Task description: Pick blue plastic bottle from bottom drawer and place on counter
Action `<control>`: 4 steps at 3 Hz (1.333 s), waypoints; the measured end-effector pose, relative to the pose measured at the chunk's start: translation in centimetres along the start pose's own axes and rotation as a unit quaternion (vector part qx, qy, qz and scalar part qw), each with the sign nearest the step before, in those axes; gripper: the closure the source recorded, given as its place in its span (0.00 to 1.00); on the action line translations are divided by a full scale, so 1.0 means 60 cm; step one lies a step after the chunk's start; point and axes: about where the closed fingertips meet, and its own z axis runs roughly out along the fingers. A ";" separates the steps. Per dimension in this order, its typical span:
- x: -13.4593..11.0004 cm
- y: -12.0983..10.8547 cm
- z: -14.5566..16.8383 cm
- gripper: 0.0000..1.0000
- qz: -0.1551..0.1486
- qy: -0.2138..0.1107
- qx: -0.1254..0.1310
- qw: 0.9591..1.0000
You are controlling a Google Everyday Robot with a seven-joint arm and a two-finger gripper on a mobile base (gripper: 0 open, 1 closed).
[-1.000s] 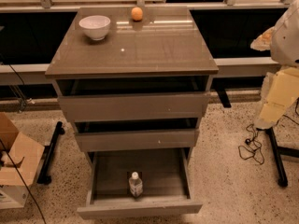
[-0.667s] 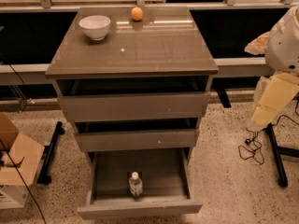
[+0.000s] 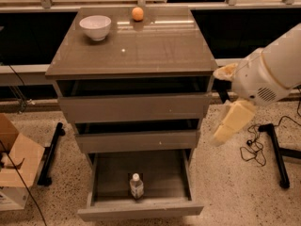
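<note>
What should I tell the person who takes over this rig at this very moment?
The gripper hangs in the air to the right of the middle drawer, away from the blue plastic bottle.
That bottle stands upright in the open bottom drawer, near its front.
The counter holds a white bowl and an orange ball.
Done: drawer open. Left: reach down, grasp the bottle, set it on the counter.
</note>
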 end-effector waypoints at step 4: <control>0.004 0.029 0.223 0.00 0.085 -0.117 -0.083 0.986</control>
